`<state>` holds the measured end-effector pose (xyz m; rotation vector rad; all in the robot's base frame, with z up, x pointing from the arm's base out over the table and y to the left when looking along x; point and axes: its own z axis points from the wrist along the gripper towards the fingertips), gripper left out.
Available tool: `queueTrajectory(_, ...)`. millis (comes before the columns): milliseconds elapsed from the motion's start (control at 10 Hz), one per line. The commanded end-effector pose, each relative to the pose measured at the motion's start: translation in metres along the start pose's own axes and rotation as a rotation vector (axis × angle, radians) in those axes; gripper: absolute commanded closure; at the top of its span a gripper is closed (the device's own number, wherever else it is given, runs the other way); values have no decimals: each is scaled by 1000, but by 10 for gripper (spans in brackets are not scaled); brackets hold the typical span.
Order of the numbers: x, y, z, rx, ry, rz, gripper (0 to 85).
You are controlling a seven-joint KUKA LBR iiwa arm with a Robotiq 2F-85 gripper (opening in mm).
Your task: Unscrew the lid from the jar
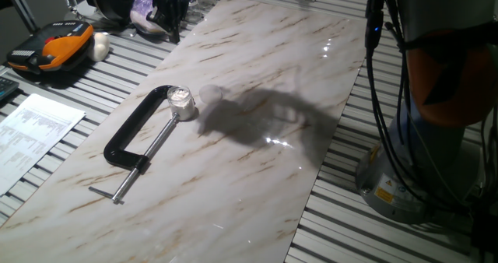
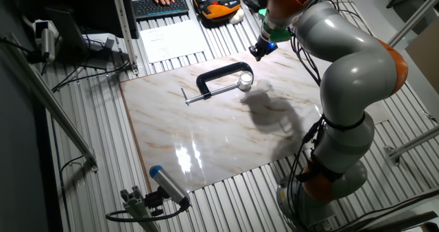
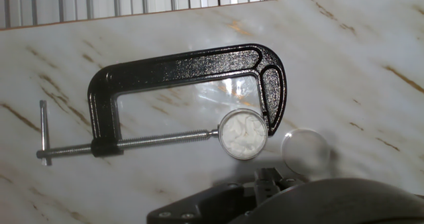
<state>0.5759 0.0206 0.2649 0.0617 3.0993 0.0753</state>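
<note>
The jar (image 3: pixel 242 134) is pinched between the screw pad and the jaw of a black C-clamp (image 3: pixel 179 68) lying flat on the marble board. Its top is uncovered and pale white shows inside; it also appears in the fixed views (image 1: pixel 180 99) (image 2: pixel 245 81). The lid (image 3: pixel 306 151), a pale round cap, rests on the board just beside the jar and apart from it (image 1: pixel 210 94). My gripper (image 2: pixel 260 51) hangs well above the board, over the clamp's end. Its fingers are too small and dark to read. In the hand view only the black hand body shows at the bottom edge.
The marble board (image 1: pixel 257 185) lies on a slatted metal table. An orange-and-black case (image 1: pixel 50 51) with a white lump (image 1: pixel 101 45) beside it, and a paper sheet (image 1: pixel 31 131), sit off the board. The arm's base (image 1: pixel 412 177) and cables stand at the board's side.
</note>
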Motion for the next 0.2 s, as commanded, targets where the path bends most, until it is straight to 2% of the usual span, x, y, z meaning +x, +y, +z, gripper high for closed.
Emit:
queueTrajectory(0,0,0,0,2,0,0,850)
queueTrajectory(100,0,0,0,3,0,0,850)
